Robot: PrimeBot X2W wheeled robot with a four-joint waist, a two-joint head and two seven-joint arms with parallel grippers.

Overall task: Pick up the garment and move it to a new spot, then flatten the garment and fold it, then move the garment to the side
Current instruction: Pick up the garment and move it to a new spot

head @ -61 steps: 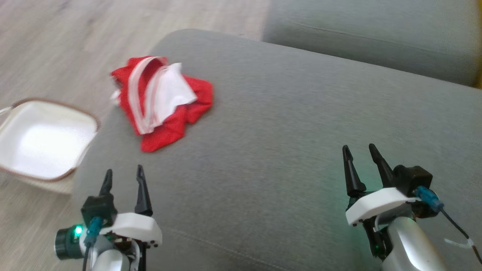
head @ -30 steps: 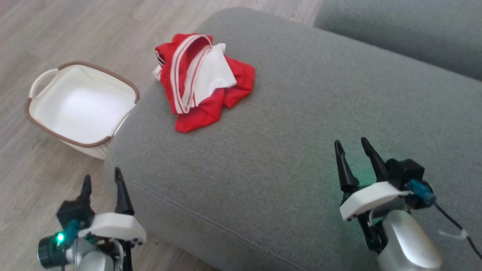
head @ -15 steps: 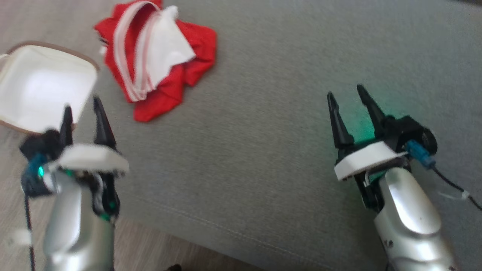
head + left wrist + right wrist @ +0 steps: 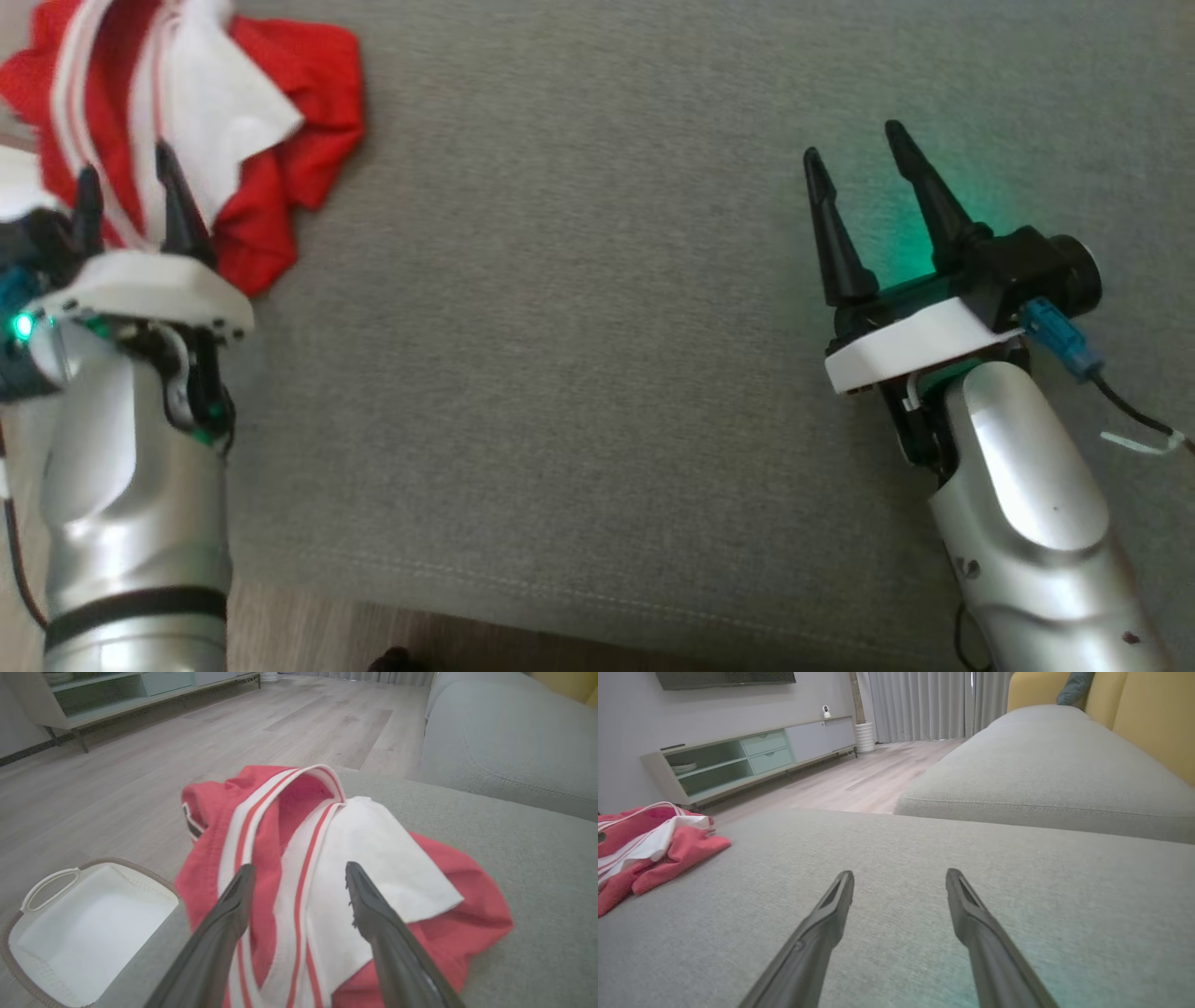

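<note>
Since half a second earlier the head camera had dipped, so the whole scene slid up and to the left. Against that shift, the left gripper (image 4: pixel 128 163) had closed in on the garment (image 4: pixel 299 84): it had been beside the basket, and now its fingertips overlapped the cloth's near edge. The red garment with white stripes and a white panel lay crumpled at the far left corner of the grey sofa cushion (image 4: pixel 579 280). In the left wrist view the left gripper (image 4: pixel 299 868) stood with its jaws wide apart and nothing between them, one finger on either side of the striped band of the garment (image 4: pixel 383 858). Whether the fingers touched the cloth could not be told. The white basket (image 4: pixel 93 914) sat on the wooden floor (image 4: pixel 140 765) just beside the cushion's corner. The right gripper (image 4: pixel 852 140) hung over bare cushion well apart from the garment, its jaws also spread wide and empty. In the right wrist view the right gripper (image 4: pixel 900 872) pointed along the cushion, and the garment (image 4: pixel 668 844) lay off to the left.
</note>
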